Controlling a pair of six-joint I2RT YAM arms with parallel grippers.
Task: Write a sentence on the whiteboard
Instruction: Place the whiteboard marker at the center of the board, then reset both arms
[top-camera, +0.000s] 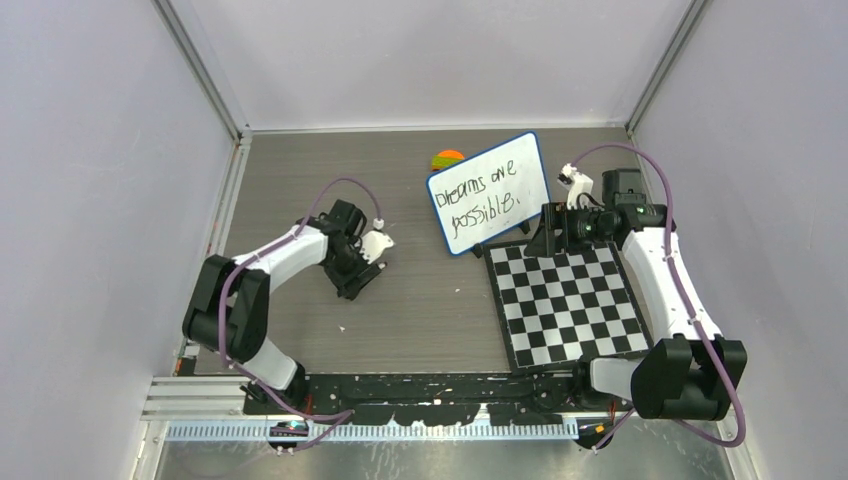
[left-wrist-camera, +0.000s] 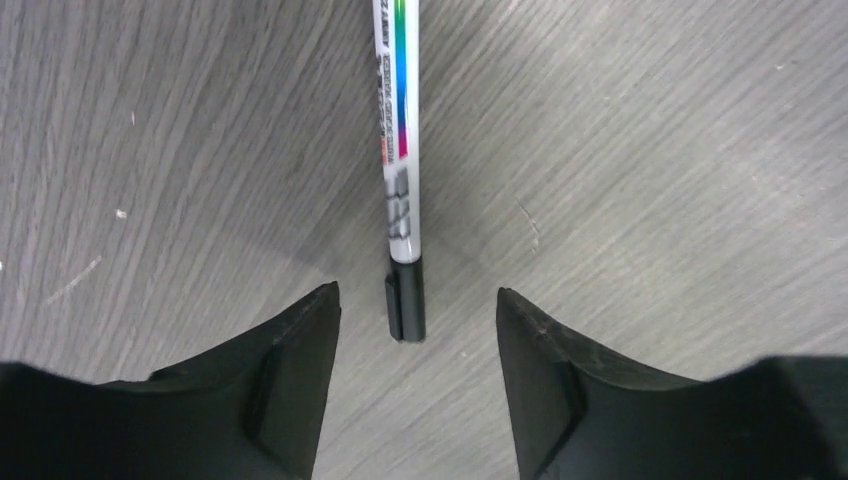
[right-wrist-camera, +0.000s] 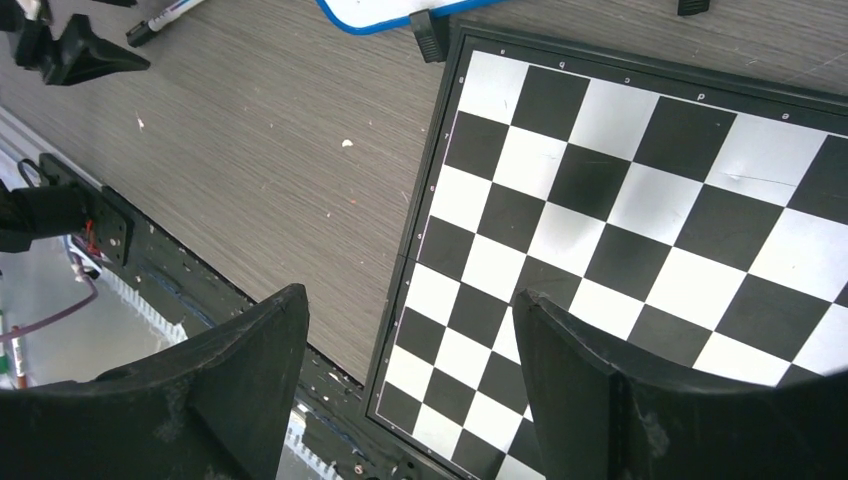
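Note:
The whiteboard (top-camera: 490, 192) stands tilted on the table behind the checkered board, blue-rimmed, with the sentence (top-camera: 484, 190) in black handwriting on two lines, "Dreams are possible." My left gripper (top-camera: 362, 272) is at the table's centre-left, open (left-wrist-camera: 417, 293). A white marker (left-wrist-camera: 398, 150) with a rainbow stripe lies on the table, its black end (left-wrist-camera: 405, 305) just ahead of the fingertips and touching neither. My right gripper (top-camera: 541, 238) is open (right-wrist-camera: 410, 295) with nothing in it, above the checkered board's far-left corner. The whiteboard's lower corner (right-wrist-camera: 380, 14) and the marker (right-wrist-camera: 165, 17) show in the right wrist view.
A black-and-white checkered board (top-camera: 570, 298) lies flat at the right of the table (top-camera: 420, 310). An orange-and-green object (top-camera: 447, 158) sits behind the whiteboard's left end. A black rail (top-camera: 430, 385) runs along the near edge. Grey walls enclose three sides.

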